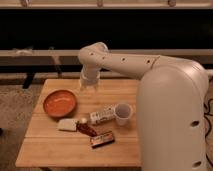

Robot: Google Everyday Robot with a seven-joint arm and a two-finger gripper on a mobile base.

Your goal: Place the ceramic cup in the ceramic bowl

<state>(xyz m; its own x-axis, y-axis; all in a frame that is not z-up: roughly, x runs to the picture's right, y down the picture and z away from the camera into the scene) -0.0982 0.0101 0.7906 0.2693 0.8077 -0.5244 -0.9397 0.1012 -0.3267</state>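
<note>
The ceramic cup (123, 113) is small and white and stands upright on the wooden table (50, 145), right of centre. The ceramic bowl (59, 103) is shallow, round and orange-red and sits at the table's left side. My gripper (88, 86) hangs from the white arm over the back of the table, above and right of the bowl and behind-left of the cup. It touches neither thing.
A white labelled bottle (101, 116) lies on its side just left of the cup. A white packet (67, 124), a dark red packet (86, 130) and a dark bar (102, 139) lie near the front. My arm's large white body (170, 115) covers the table's right side.
</note>
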